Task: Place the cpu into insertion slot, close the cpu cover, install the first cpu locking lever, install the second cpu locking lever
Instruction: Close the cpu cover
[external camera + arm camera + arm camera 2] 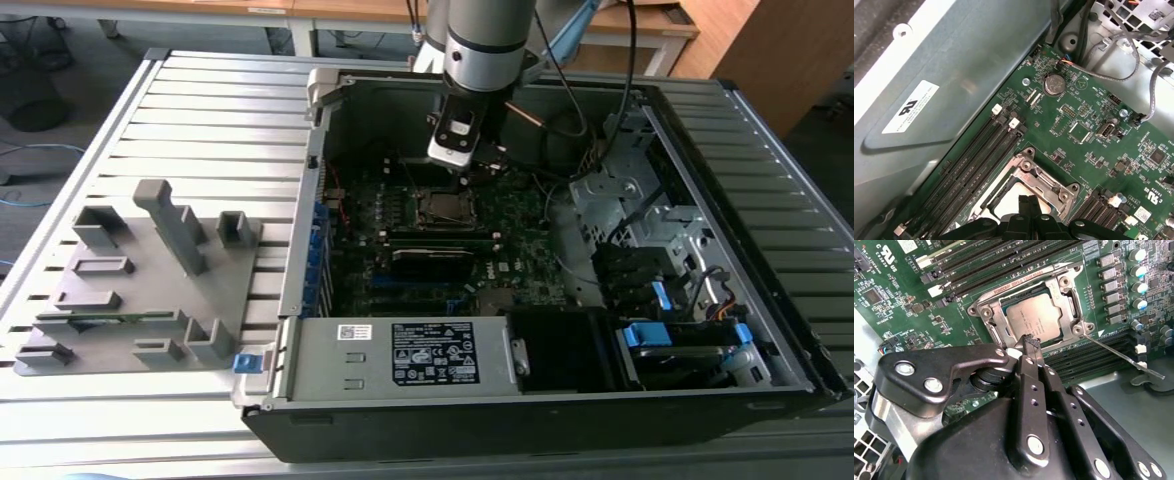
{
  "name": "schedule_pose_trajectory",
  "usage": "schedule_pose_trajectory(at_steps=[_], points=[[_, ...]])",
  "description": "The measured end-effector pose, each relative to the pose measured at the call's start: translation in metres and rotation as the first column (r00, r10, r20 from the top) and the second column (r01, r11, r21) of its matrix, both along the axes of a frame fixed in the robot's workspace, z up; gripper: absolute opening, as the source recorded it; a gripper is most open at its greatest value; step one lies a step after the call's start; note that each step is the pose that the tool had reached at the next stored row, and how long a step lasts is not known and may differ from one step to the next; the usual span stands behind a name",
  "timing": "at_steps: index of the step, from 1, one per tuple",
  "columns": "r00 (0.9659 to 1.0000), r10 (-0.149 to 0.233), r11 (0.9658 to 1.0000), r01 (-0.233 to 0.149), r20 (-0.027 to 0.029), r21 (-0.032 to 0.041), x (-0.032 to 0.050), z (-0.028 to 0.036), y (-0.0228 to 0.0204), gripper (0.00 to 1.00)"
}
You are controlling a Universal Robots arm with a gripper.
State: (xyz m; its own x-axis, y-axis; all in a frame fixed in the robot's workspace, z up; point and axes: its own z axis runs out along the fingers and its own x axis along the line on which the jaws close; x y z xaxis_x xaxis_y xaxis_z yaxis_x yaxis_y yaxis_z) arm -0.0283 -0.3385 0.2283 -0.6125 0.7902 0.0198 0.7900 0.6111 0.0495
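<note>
- Risk, as I judge it, sits at the fingertips. The gripper (1030, 342) has its two fingers brought together with nothing I can make out between them. The tips touch down at the edge of the insertion slot (422, 206), where the cpu cover (1069, 302) meets the cpu (1033, 320).
- A slip inward from there would scrape the chip's metal top, and a push off-square could twist the thin frame.
- The cpu lies flat inside the insertion slot. Its grey top shows through the cover's window, and the cover looks to be lying down over it.
- One locking lever (1119, 356) sticks out sideways from a corner of the insertion slot as a thin free rod, unlatched as far as I can tell. It could catch on the finger links if the arm swung across it.
- I cannot tell whether the lever on the far side of the insertion slot is hooked down.
- Room to the sides is tight. Memory slots (1004, 260) run just beside the insertion slot on two sides, and a row of capacitors (1139, 272) stands near a third.
- The case wall (954, 75) rises beyond the memory slots, well apart from the insertion slot, and loose cables (1134, 65) hang farther off. Straight up from the insertion slot looks like the open way.
</note>
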Motion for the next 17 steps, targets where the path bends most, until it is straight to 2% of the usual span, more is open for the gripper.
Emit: schedule_pose_trajectory(at_steps=[7,17], points=[[1.0000,0.007,1.0000,-0.007,0.0000,0.0000,0.0000,0.0000,0.0000,0.11],[0.9972,0.074,0.9972,-0.074,0.0000,0.0000,0.0000,0.0000,0.0000,0.11]])
